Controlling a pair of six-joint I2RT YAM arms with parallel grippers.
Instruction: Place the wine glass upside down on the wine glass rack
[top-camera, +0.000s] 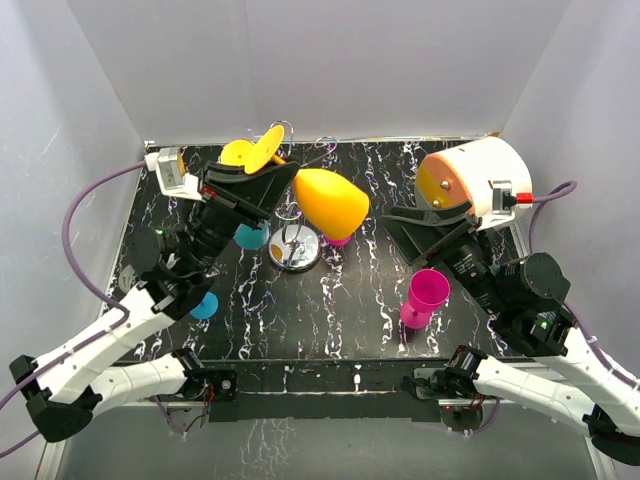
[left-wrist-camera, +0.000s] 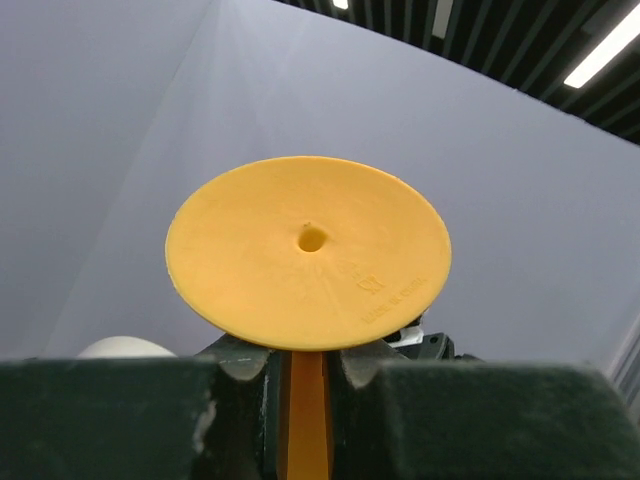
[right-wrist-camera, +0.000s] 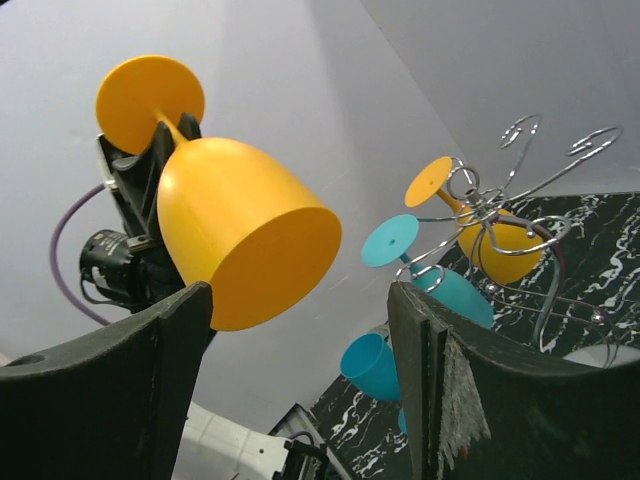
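White walls closed in a black marbled table (top-camera: 350, 310). The left gripper (left-wrist-camera: 305, 365) was clenched on the thin stem of the yellow wine glass (right-wrist-camera: 235, 240), just by its bowl. That kept the foot clear of the fingers, with the bowl's mouth tipped outward and down. The glass was held aloft near the wine glass rack (right-wrist-camera: 500, 215), not yet on it. Such a grip probably left the foot free to slide into a wire scroll. The right gripper (right-wrist-camera: 300, 335) stood released and empty, facing the glass. Another yellow glass (right-wrist-camera: 490, 245) and a teal glass (right-wrist-camera: 450, 290) hung on the rack. A pink glass (top-camera: 425, 295) stood upright by the right arm.
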